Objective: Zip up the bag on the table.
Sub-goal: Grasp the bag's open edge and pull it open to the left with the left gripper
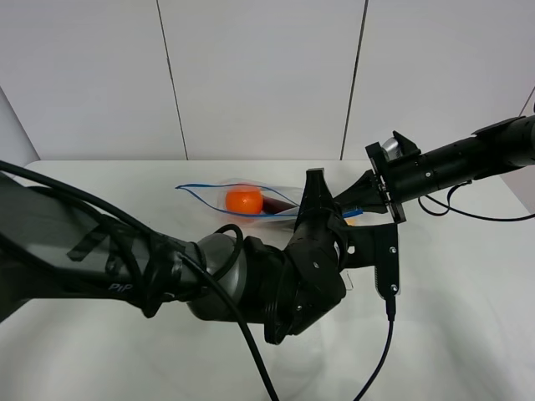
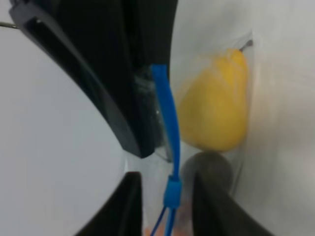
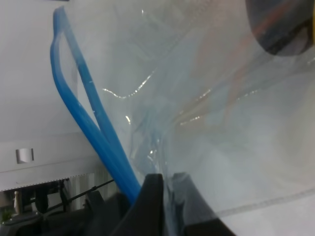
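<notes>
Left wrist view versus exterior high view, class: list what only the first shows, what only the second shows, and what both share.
Only the left wrist view: the slider on the blue zip strip, sitting between the parted fingers of the left gripper, and the full shape of the yellow fruit. Only the exterior high view: the whole orange, the gaping mouth of the bag, the table and both arms. Both: the bag and its zip strip.
</notes>
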### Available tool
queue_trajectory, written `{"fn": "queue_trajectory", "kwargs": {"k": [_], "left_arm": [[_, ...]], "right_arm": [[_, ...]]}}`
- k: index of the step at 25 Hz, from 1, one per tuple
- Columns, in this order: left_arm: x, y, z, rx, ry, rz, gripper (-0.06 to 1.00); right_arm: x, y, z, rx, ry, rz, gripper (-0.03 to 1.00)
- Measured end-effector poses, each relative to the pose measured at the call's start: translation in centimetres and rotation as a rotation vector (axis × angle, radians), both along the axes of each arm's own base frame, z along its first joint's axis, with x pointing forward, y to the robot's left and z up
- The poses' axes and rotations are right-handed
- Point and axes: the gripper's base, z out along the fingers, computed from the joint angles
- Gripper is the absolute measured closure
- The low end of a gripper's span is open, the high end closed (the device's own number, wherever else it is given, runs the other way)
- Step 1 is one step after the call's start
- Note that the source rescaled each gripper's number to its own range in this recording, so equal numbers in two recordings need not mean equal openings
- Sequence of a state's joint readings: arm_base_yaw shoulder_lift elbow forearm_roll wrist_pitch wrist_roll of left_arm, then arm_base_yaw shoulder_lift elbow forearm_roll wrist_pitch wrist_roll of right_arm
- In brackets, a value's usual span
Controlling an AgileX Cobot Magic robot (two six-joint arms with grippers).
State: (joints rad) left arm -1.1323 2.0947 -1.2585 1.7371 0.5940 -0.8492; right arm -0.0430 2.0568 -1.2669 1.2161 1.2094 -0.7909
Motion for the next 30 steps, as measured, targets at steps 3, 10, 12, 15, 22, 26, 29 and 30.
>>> {"fn": "queue_trajectory", "kwargs": {"k": [3,10,12,15,22,26,29,30], "left_arm": [[-0.13,-0.13,-0.10,-0.003,0.015,-0.016,0.80],[-0.18,-0.19,-0.13,-0.003,0.020,-0.025,0.82],[-0.14,-0.16,-0.13,-0.001,0.019,-0.025,0.82],[0.13,0.00,-0.13,-0.001,0.019,-0.018,0.82],[0.26,0.08,-0.13,-0.001,0.019,-0.015,0.82],[0.26,0.08,-0.13,-0.001,0.019,-0.015,0.82],[0.27,0.09,-0.13,-0.001,0.018,-0.014,0.84],[0.27,0.09,-0.13,-0.001,0.018,-0.014,0.86]], "right_arm": [[0.00,0.00,0.00,0.000,0.000,0.000,0.97],[0.00,0.00,0.00,0.000,0.000,0.000,0.97],[0.00,0.00,0.00,0.000,0.000,0.000,0.97],[0.00,0.00,0.00,0.000,0.000,0.000,0.97],[0.00,0.00,0.00,0.000,0.000,0.000,0.97],[0.00,0.00,0.00,0.000,0.000,0.000,0.97],[0.00,0.00,0.00,0.000,0.000,0.000,0.97],[0.00,0.00,0.00,0.000,0.000,0.000,0.97]]}}
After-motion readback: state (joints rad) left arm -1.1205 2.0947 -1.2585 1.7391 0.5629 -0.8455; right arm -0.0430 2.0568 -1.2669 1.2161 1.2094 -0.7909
